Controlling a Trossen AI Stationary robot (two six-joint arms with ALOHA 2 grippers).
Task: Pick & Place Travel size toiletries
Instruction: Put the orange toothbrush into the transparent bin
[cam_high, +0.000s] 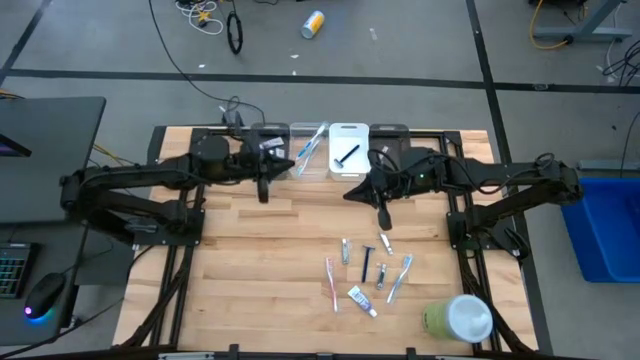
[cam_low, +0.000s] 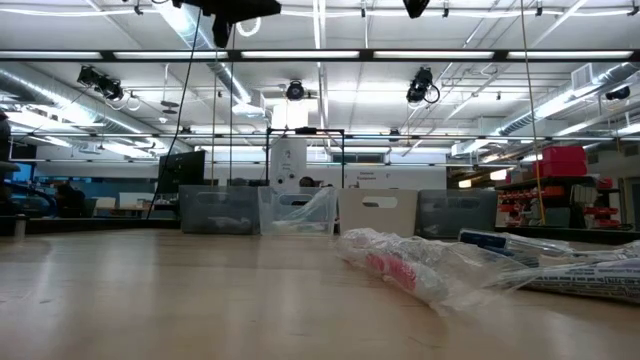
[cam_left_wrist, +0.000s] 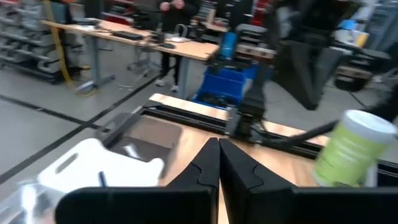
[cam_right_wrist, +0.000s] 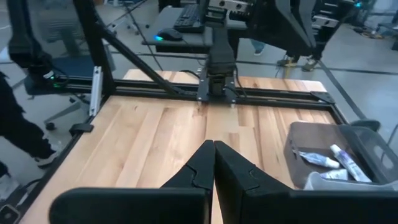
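Work surface: a light wooden slatted table (cam_high: 260, 260) is framed by black rails, and both dark arms reach in over it.
Left gripper (cam_high: 264, 192): held above the table's far left area, just in front of the bins; its two fingers are pressed together with nothing between them — seen edge to edge in the left wrist view (cam_left_wrist: 218, 163).
Right gripper (cam_high: 384, 217): held over the middle right of the table, beyond the loose items; its fingers are likewise pressed together and empty (cam_right_wrist: 213, 163).
Row of bins (cam_high: 325, 150): four small containers are lined along the far edge — a grey bin, a clear bin, a white bin and a second grey bin.
Clear bin contents: a slim blue toothbrush (cam_high: 310, 143) is seen lying inside.
White bin contents: a black razor (cam_high: 346, 155) is seen lying inside.
Grey bin contents: small white-blue tubes (cam_right_wrist: 339, 162) are visible in the right wrist view.
Loose travel size toiletries (cam_high: 365, 270): toothbrushes, tubes and a razor are scattered on the near right of the table, well apart from the bins.
Large green-and-white round container (cam_high: 458, 317): placed at the near right corner, just beside the loose items.
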